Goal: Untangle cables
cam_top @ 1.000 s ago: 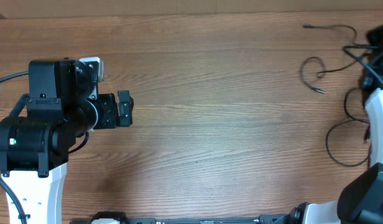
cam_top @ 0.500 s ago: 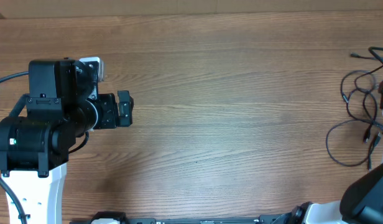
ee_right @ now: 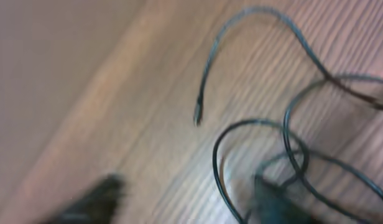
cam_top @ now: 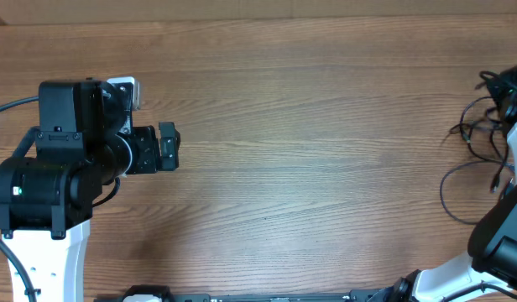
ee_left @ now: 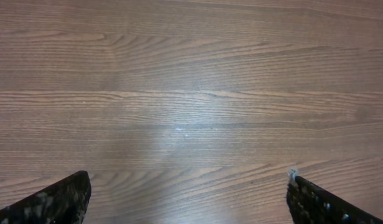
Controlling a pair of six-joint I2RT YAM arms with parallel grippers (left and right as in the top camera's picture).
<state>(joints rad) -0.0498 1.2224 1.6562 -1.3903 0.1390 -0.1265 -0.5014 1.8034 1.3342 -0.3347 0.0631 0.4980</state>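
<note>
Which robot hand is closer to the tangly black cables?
Right. The right gripper hangs just above the cables at the right edge of the table; the left gripper is far away on the left side.

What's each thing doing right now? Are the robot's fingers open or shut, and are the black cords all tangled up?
cables: tangled in loose, overlapping loops, lying at the right edge of the table.
plug end: loose on the wood, plugged into nothing.
left gripper: fingers wide open, holding nothing.
right gripper: fingers look apart above the cables, with no cable seen clamped; the view is blurry.
</note>
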